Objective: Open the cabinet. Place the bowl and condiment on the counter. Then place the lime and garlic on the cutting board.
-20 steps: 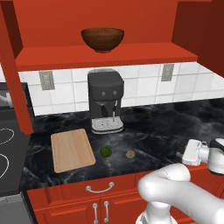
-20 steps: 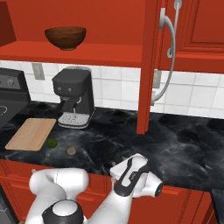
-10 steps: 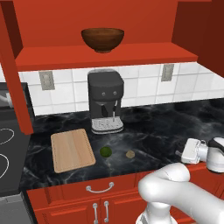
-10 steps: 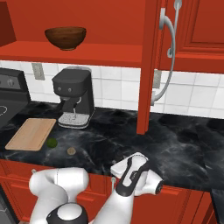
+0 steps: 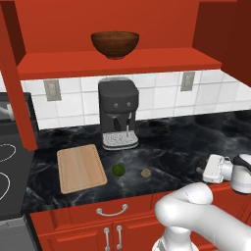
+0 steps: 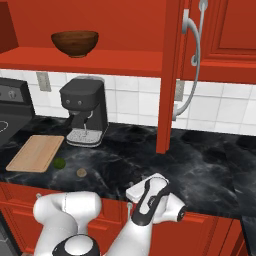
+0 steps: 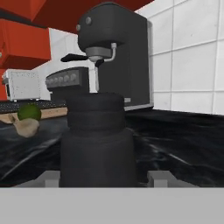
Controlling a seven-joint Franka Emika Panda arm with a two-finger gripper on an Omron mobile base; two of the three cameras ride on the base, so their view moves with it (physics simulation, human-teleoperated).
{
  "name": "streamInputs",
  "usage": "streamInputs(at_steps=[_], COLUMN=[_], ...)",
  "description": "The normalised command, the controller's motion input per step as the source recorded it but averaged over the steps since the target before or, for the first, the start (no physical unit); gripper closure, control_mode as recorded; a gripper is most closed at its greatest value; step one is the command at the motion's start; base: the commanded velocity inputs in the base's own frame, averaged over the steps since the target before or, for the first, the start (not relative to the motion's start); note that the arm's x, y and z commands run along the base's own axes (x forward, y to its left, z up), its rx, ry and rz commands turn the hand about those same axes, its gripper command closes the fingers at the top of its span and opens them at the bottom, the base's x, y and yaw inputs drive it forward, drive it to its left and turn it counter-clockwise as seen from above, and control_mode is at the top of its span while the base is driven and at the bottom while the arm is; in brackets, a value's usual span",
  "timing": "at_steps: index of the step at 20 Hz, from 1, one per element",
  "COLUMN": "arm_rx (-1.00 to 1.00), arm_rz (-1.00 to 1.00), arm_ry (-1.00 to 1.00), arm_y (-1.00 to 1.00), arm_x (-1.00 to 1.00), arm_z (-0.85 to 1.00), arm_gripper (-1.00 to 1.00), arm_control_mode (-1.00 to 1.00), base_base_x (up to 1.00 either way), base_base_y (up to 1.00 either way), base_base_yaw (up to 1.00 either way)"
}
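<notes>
Black veined counter (image 5: 186, 142) under white tiles (image 5: 157, 95), red cabinet (image 5: 117, 29).

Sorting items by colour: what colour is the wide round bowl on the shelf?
Dark brown bowl, clearest in the left base view.

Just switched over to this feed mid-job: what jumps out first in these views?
The hand view shows the dark condiment shaker looming between the claw's fingertips, standing on the black counter. Above, the brown bowl sits alone on the shelf of the open cabinet. The lime and garlic lie beside the cutting board, not on it.
</notes>
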Motion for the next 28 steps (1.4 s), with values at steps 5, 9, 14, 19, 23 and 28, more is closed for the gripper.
streamInputs(at_steps=[5,9,14,19,23,28], arm_rx=[0.02,0.02,0.04,0.05,0.03,0.00], arm_rz=[0.00,0.00,0.00,0.00,0.00,0.00], arm_ry=[-0.04,-0.03,-0.04,-0.05,-0.04,-0.03], arm_y=[-0.07,-0.02,-0.06,-0.06,0.00,0.00], arm_x=[-0.07,-0.14,-0.16,-0.19,-0.20,-0.25], arm_z=[0.01,0.02,0.14,0.34,0.54,0.57], arm_gripper=[-1.00,-1.00,-1.00,-1.00,-1.00,-1.00], arm_control_mode=[-1.00,-1.00,-1.00,-1.00,-1.00,-1.00], base_base_x=[0.00,0.00,0.00,0.00,0.00,0.00], base_base_y=[0.00,0.00,0.00,0.00,0.00,0.00], base_base_yaw=[0.00,0.00,0.00,0.00,0.00,0.00])
